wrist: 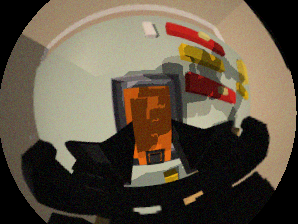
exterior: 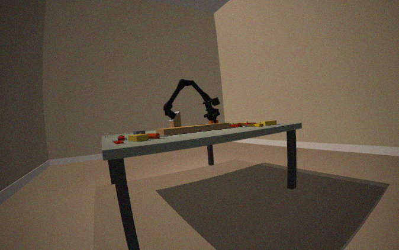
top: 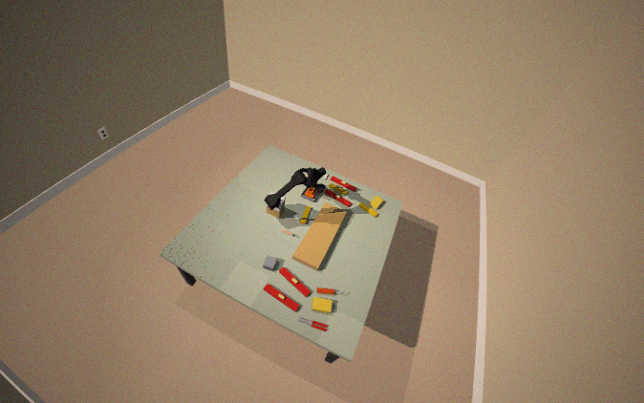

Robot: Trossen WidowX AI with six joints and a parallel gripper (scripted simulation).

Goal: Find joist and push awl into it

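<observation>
The orange stud finder (top: 311, 192) (exterior: 211, 121) (wrist: 152, 107) lies in the dark grey tray (top: 304, 197) (wrist: 118, 106). My gripper (top: 314, 187) (exterior: 214, 120) (wrist: 149, 121) points down over it, with a finger close along each side; the fingers look just loosened, so it is open. The tan floor panel (top: 324, 237) (exterior: 192, 129) lies flat; no hole shows on it. A small pale-orange-handled tool (top: 289, 233) with a thin tip lies between the arm base and the panel. A red-orange-handled tool (top: 326, 290) lies beyond the panel's near end. I cannot tell which is the awl.
Red levels (top: 343, 183) (top: 338, 198) (wrist: 210, 88) and a yellow tool (top: 337, 189) (wrist: 201, 57) lie beside the tray. A yellow bar (top: 306, 215) lies between base and panel. A grey block (top: 270, 263), two red levels, a yellow block (top: 322, 305) and pliers (top: 319, 328) lie at the near end.
</observation>
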